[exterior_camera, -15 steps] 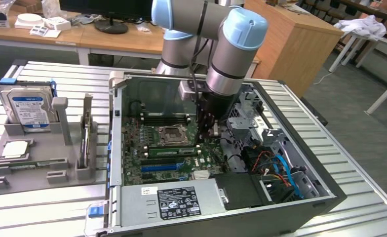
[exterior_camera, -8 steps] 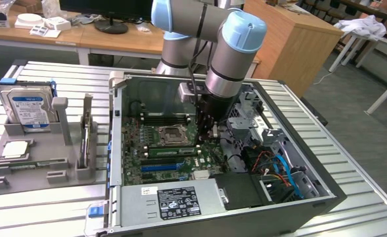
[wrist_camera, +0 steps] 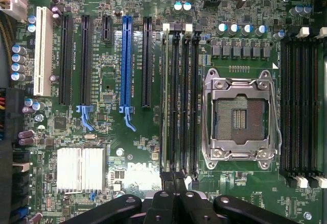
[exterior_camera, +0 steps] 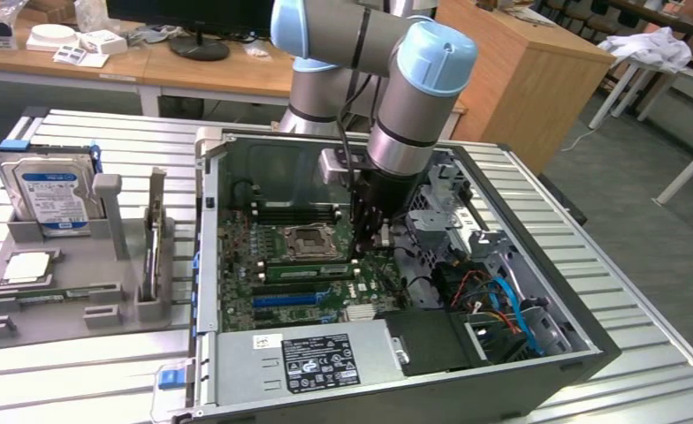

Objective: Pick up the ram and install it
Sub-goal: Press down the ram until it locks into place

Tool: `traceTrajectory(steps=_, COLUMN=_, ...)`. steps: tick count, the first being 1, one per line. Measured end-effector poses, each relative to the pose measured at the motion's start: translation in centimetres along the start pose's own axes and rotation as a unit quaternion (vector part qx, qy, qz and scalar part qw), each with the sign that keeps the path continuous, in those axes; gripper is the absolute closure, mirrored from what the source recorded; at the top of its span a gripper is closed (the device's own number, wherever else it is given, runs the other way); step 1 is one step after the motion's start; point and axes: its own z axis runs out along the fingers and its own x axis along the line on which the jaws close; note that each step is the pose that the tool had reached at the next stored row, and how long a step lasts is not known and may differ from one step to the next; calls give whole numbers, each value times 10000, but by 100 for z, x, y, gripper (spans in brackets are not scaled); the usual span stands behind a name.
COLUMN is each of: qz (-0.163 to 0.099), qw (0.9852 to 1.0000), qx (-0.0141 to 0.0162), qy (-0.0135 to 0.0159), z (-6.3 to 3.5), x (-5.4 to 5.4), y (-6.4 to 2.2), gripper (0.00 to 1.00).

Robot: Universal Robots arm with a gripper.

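Note:
The ram [wrist_camera: 163, 101] is a thin green stick standing on edge in the outermost of the black memory slots beside the CPU socket [wrist_camera: 240, 117]. In the exterior view the ram [exterior_camera: 305, 270] lies just below the socket inside the open computer case. My gripper [wrist_camera: 173, 203] is shut, and nothing shows between its dark fingers. It hangs over one end of that bank of slots. The exterior view has the gripper [exterior_camera: 370, 247] pointing straight down at the board, close to the ram's end. I cannot tell whether it touches the ram.
A long blue expansion slot [wrist_camera: 126, 66] and black slots run parallel to the ram. The case walls, the power supply [exterior_camera: 311, 358] and the cables [exterior_camera: 500, 300] hem in the board. At the exterior view's left, a grey holder [exterior_camera: 81, 265] carries a hard drive [exterior_camera: 52, 190] and another green stick [exterior_camera: 46, 292].

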Motion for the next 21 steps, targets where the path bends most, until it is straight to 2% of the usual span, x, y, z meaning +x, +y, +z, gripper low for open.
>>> traceTrajectory(steps=21, qz=0, qw=10000, qx=0, qy=-1, z=55, x=1, y=-2, gripper=89)
